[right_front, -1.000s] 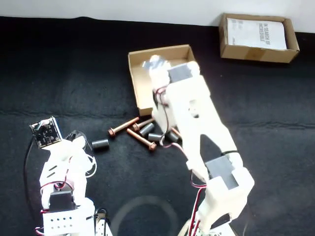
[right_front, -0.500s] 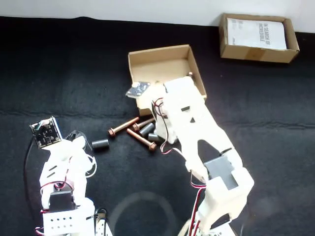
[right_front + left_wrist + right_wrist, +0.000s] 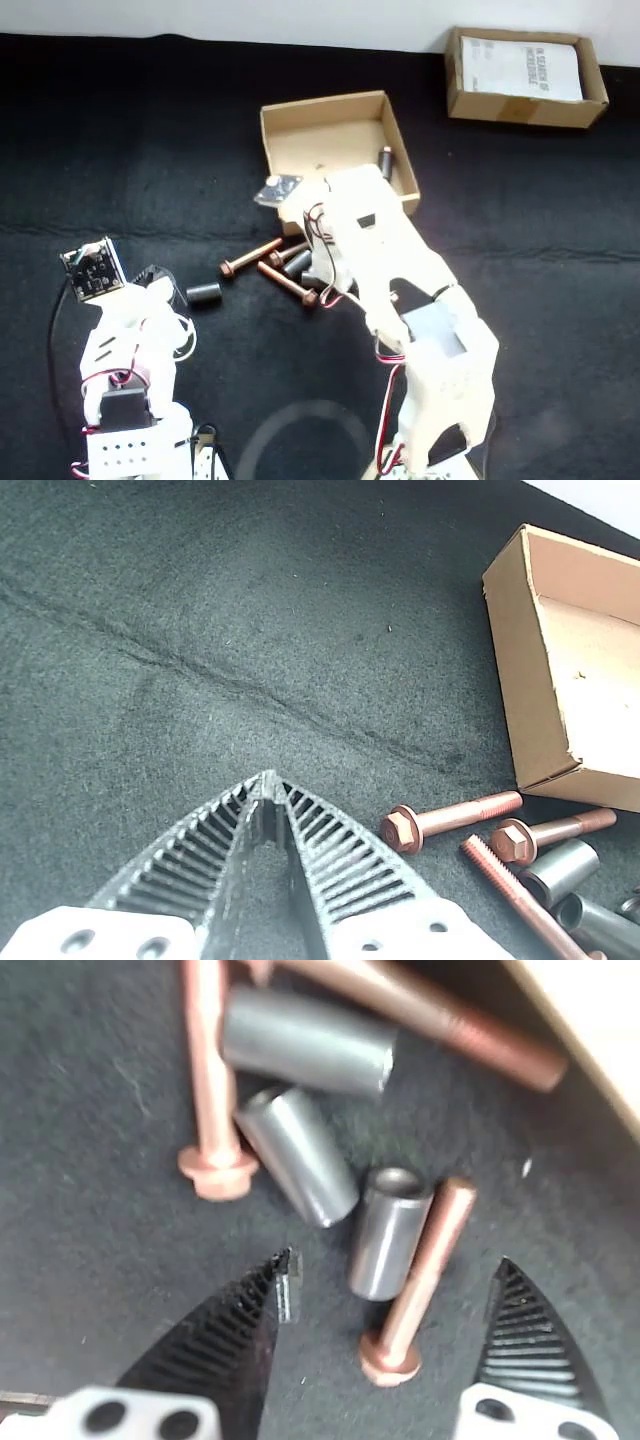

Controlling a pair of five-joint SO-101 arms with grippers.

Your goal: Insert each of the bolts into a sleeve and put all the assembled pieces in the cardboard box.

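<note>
Copper-coloured metal bolts (image 3: 250, 258) and grey metal sleeves (image 3: 298, 263) lie just before the open brown cardboard box (image 3: 322, 104); one sleeved bolt (image 3: 385, 160) lies inside it.

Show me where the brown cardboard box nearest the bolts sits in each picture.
High view: the brown cardboard box lies upper centre, beyond the copper bolts.
Left wrist view: past those bolts, ahead of the shut claw.
Right wrist view: probably the pale edge beside a bolt's threaded end.
Shared landmark: the bolts and grey metal sleeves.
</note>
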